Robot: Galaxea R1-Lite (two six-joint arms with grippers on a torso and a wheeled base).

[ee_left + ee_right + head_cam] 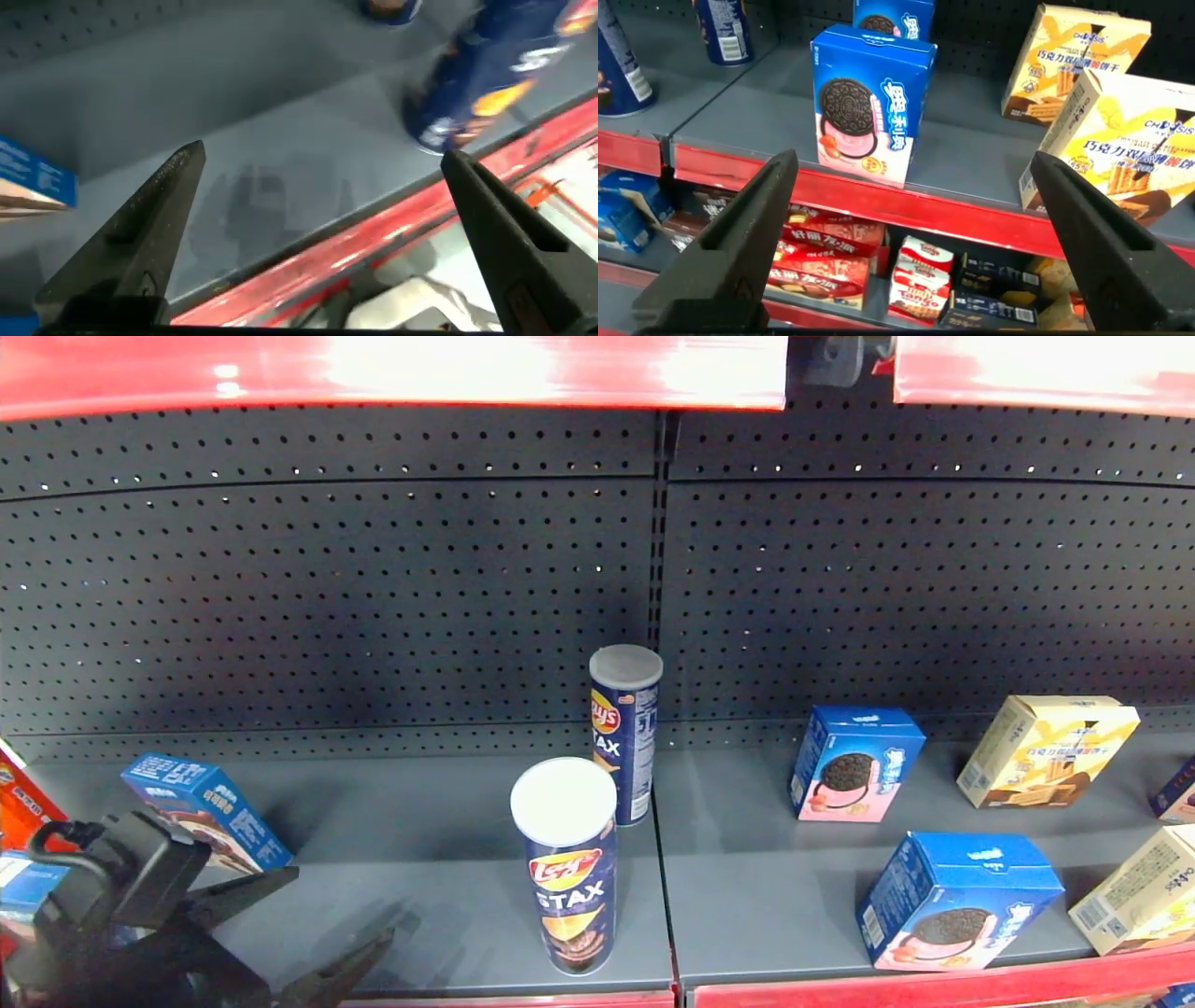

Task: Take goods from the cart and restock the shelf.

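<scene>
The left gripper [338,907], partly cut off, is spread wide and empty by the shelf [420,821]. The right gripper [915,163] is spread wide too, facing a blue box [873,103].

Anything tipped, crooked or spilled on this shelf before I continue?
The blue cardboard box at the left end of the grey shelf sits tilted and skewed. The front dark-blue chip can and the rear dark-blue chip can stand upright; nothing spilled.
</scene>
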